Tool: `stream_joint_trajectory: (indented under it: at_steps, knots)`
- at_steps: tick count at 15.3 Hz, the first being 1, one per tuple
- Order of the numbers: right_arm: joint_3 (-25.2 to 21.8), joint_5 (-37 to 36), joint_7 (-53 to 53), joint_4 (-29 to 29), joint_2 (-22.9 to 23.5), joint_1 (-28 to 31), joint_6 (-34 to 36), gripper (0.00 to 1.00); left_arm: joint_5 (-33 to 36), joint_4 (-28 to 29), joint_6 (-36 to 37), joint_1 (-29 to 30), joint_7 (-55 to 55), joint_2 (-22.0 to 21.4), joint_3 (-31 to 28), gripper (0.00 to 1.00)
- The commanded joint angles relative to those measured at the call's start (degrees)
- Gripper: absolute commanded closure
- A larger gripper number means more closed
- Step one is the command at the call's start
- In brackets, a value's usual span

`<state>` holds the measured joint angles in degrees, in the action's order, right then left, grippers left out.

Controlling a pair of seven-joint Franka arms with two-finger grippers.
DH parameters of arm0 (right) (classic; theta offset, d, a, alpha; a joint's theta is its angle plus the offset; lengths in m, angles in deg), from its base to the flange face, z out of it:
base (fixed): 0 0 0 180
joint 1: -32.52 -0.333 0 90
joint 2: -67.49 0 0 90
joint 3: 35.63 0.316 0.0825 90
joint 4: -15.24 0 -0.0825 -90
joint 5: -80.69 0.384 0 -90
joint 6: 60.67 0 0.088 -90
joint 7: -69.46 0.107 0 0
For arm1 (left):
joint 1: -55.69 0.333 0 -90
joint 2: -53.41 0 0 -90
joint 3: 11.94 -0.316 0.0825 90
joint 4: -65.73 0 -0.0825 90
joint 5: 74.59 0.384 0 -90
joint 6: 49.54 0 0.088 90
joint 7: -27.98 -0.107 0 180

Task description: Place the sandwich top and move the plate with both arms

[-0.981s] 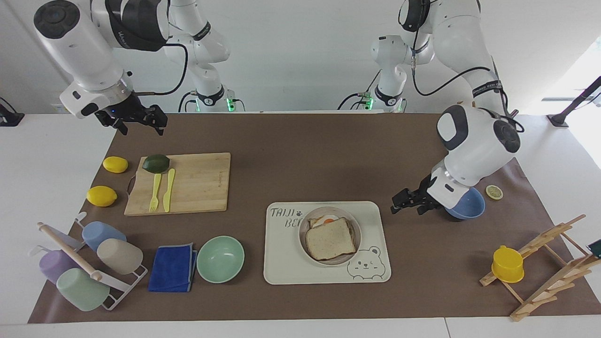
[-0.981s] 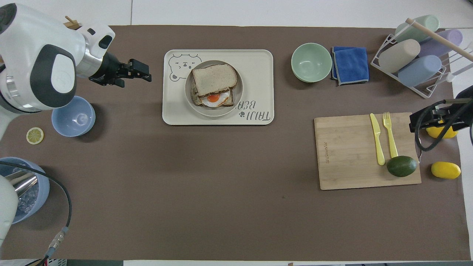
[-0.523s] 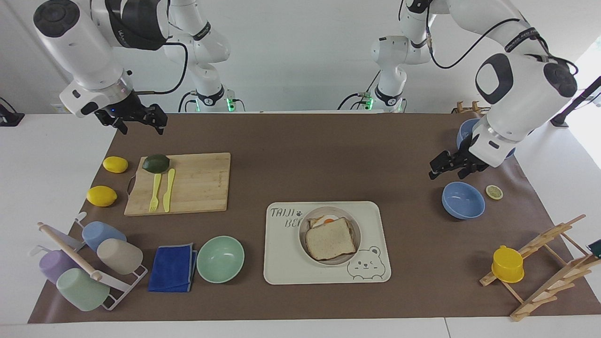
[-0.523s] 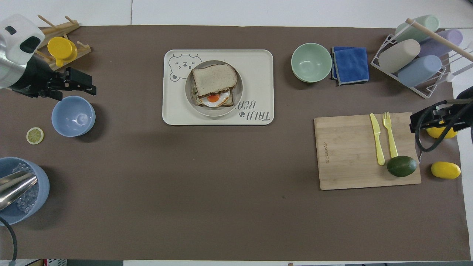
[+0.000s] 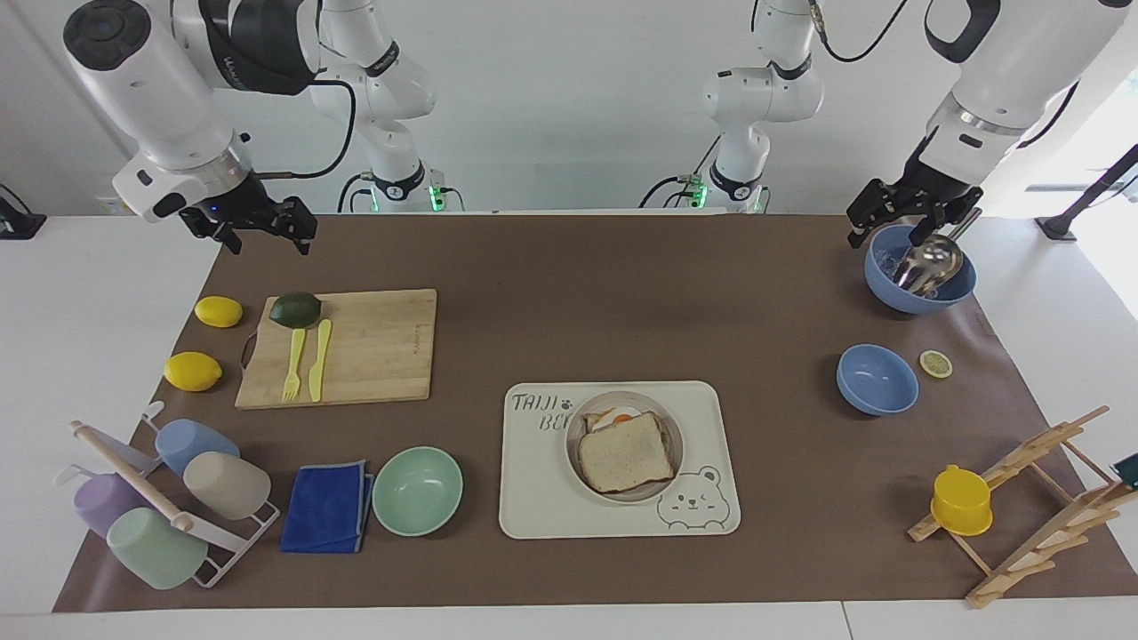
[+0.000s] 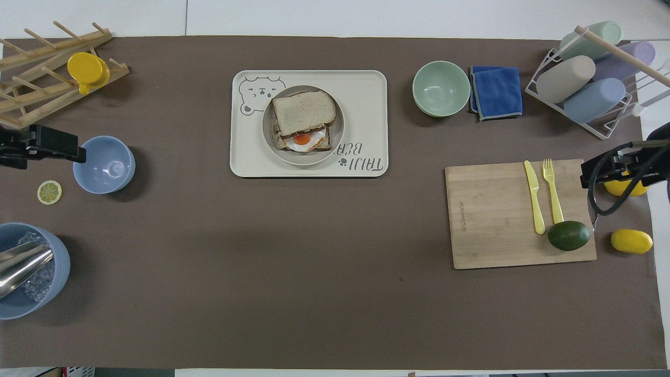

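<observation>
One speckled square sandwich top (image 5: 624, 452) — on round plate (image 5: 673, 431)

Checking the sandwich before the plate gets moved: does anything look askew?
Yes. The sandwich top sits shifted and slightly rotated on the plate, leaving the fried egg uncovered on the side nearer the robots.

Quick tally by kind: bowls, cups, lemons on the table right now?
Bowls: 3 - mint-green bowl, empty blue bowl, blue bowl with the metal scoop.
Cups: 5 - four on the wire rack, yellow cup on the wooden rack.
Lemons: 2 whole, plus 1 lemon slice.
Total: 11.
</observation>
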<state>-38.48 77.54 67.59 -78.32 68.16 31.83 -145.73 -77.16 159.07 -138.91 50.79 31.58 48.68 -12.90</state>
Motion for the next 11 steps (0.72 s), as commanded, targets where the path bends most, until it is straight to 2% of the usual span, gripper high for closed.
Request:
stream_joint_trajectory:
  at_steps: [1,4,8,11]
  knots:
    - [0.04,1.22,-1.82,-0.31,-0.67,0.33,0.77,0.0,1.61,2.55,-3.94,-0.55,-0.35,-0.72,-0.18,0.0]
    - [0.04,1.22,-1.82,-0.31,-0.67,0.33,0.77,0.0,1.61,2.63,-5.64,-0.46,-0.35,0.34,-0.18,0.0]
    - [0.04,1.22,-1.82,-0.31,-0.67,0.33,0.77,0.0,1.61,3.87,-3.0,-0.55,-0.53,0.69,-0.18,0.0]
    - [0.04,1.22,-1.82,-0.31,-0.67,0.25,0.85,0.0,3.18,2.12,-0.29,-0.55,-0.61,1.48,-0.19,0.0]
